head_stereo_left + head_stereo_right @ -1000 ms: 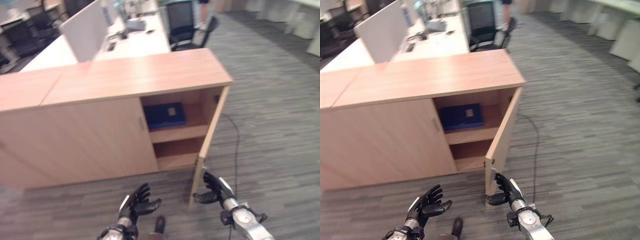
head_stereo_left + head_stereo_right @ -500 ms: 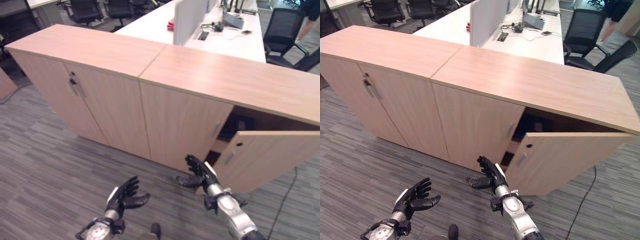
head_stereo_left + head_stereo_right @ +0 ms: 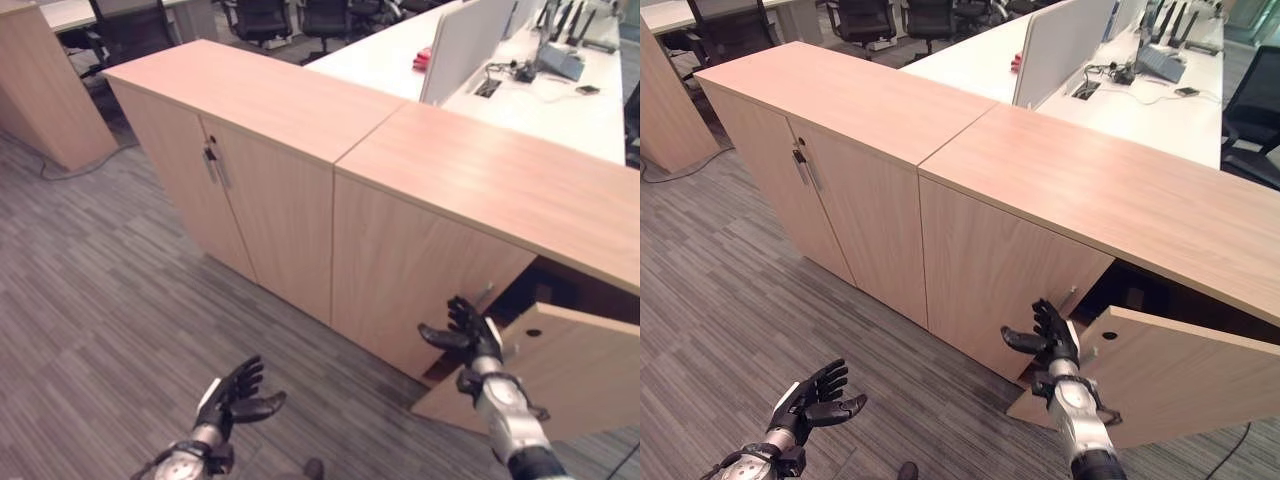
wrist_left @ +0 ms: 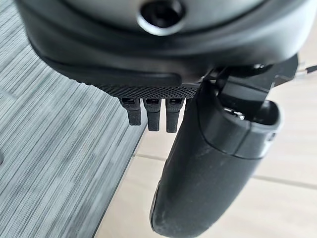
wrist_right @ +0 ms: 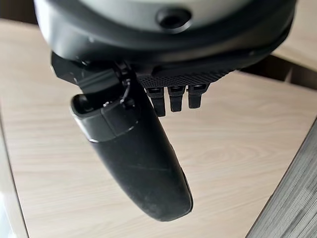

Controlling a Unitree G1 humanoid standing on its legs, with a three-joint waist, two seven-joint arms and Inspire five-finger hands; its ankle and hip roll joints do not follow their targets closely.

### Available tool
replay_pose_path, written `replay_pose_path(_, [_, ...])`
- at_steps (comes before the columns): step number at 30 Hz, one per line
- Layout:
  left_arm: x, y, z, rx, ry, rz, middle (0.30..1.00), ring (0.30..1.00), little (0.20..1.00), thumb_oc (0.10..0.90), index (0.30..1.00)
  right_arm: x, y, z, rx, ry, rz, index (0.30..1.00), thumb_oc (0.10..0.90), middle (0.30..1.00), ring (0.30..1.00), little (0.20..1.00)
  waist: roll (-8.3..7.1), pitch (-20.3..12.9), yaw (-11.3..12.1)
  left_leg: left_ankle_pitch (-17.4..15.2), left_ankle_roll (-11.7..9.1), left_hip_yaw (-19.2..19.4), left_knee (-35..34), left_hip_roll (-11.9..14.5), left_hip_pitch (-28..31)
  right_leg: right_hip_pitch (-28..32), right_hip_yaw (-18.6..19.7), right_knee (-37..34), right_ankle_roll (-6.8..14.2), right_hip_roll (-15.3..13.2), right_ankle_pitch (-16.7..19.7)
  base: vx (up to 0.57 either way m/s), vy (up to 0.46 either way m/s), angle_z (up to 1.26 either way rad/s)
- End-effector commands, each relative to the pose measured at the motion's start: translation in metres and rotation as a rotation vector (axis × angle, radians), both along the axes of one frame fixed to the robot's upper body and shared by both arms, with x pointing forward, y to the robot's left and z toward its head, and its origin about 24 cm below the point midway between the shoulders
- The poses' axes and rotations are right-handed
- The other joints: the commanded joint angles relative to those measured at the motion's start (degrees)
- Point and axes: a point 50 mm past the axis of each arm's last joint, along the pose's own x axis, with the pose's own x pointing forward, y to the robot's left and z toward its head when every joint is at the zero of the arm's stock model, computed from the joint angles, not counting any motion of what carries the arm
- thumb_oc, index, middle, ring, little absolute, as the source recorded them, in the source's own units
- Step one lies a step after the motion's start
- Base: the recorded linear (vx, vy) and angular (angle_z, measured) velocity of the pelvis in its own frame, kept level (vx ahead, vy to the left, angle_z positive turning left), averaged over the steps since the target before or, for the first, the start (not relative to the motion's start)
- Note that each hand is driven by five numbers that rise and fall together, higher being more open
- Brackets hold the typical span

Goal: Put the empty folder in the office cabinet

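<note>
The wooden office cabinet [image 3: 470, 180] stands ahead, its right door [image 3: 565, 365] ajar by a narrow gap that shows a dark inside. My right hand [image 3: 468, 337] is open, fingers spread, at the door's free edge beside the metal handle [image 3: 484, 296]. In the right wrist view its thumb [image 5: 134, 153] and straight fingers [image 5: 173, 98] lie against pale wood. My left hand [image 3: 236, 394] hovers low over the carpet in front of the cabinet, open and holding nothing. The left wrist view shows its thumb [image 4: 208, 168] with the cabinet's wood beyond.
A second two-door cabinet [image 3: 245, 105] joins on the left. Behind both runs a white desk [image 3: 520, 95] with a grey divider [image 3: 465, 40] and office chairs [image 3: 265, 15]. Another wooden unit [image 3: 40, 85] stands at the far left. Striped grey carpet [image 3: 100, 290] spreads in front.
The camera has swung left along the cabinets. The right door has gone from wide open to nearly shut, with my right hand staying at it. The blue folder on the shelf is now hidden.
</note>
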Motion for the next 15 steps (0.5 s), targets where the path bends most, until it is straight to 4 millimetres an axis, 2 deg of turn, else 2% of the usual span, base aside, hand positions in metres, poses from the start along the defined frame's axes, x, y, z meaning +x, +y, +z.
replay_pose_path(1, [0.03,-0.01,0.029,-0.045,-0.201,-0.071,0.9,0.9,0.9,0.8,0.9,0.015,-0.105,0.076,-0.162,-0.21,-0.268,0.9,0.8,0.9,0.9,0.9,0.72,-2.9,-1.8,-4.34,-6.24,2.2,-0.04,8.5,1.79,4.7,-2.2,0.83,3.32,0.22,-6.01,0.03,-0.144,0.26])
replay_pose_path(4, [0.03,-0.012,0.029,-0.056,-0.196,-0.068,0.9,0.9,0.9,0.8,0.9,0.021,-0.108,0.079,-0.128,-0.21,-0.272,0.9,0.8,0.9,0.9,0.9,1.06,-2.75,-1.9,-4.0,-6.78,2.07,-0.12,9.29,1.98,4.91,-2.17,0.6,2.93,0.96,-6.34,0.0,-0.087,0.1])
replay_pose_path(6, [0.028,-0.015,0.026,-0.07,-0.182,-0.062,0.9,0.9,0.9,0.8,0.9,0.024,-0.099,0.079,-0.075,-0.223,-0.222,0.9,0.8,0.9,0.9,0.9,1.65,-2.88,-2.38,-3.48,-7.51,2.09,-0.27,10.48,2.27,5.27,-2.03,0.19,2.33,2.05,-7.07,0.0,-0.114,-0.08])
replay_pose_path(9, [0.027,-0.017,0.025,-0.084,-0.179,-0.068,0.9,0.9,0.9,0.8,0.9,0.023,-0.097,0.075,-0.095,-0.185,-0.148,0.9,0.8,0.9,0.9,0.9,2.01,-2.85,-2.63,-3.08,-8.03,1.95,-0.3,11.13,2.39,5.5,-2.17,0.06,1.94,2.79,-7.53,-0.01,-0.097,-0.1])
replay_pose_path(10, [0.026,-0.018,0.026,-0.088,-0.18,-0.078,0.9,0.9,0.9,0.8,0.9,0.022,-0.099,0.075,-0.123,-0.162,-0.117,0.9,0.8,0.9,0.9,0.9,1.97,-2.82,-2.61,-2.89,-8.22,1.88,-0.26,11.34,2.35,5.57,-2.15,0.02,1.8,3.01,-7.66,-0.02,-0.146,-0.02])
replay_pose_path(11, [0.024,-0.022,0.025,-0.103,-0.172,-0.115,0.9,0.9,0.9,0.8,0.9,0.023,-0.109,0.077,-0.168,-0.103,-0.067,0.9,0.8,0.9,0.9,0.9,2.14,-2.82,-2.46,-2.37,-8.72,1.74,-0.25,12.01,2.35,5.71,-2.42,0.02,1.53,3.48,-8.02,-0.02,-0.111,-0.02])
replay_pose_path(12, [0.024,-0.023,0.025,-0.105,-0.173,-0.114,0.9,0.9,0.9,0.8,0.9,0.023,-0.11,0.078,-0.169,-0.104,-0.065,0.9,0.8,0.9,0.9,0.9,2.28,-2.79,-2.52,-2.37,-8.76,1.73,-0.26,12.06,2.37,5.72,-2.42,0.02,1.5,3.54,-8.03,-0.03,-0.094,-0.05])
replay_pose_path(15, [0.024,-0.03,0.025,-0.125,-0.166,-0.165,0.9,0.9,0.9,0.8,0.9,0.023,-0.13,0.078,-0.108,-0.049,-0.115,0.9,0.8,0.9,0.9,0.9,2.75,-2.71,-2.16,-1.75,-9.31,1.6,-0.2,12.74,2.32,6.0,-2.94,0.02,1.27,4.13,-8.5,-0.02,-0.071,-0.03])
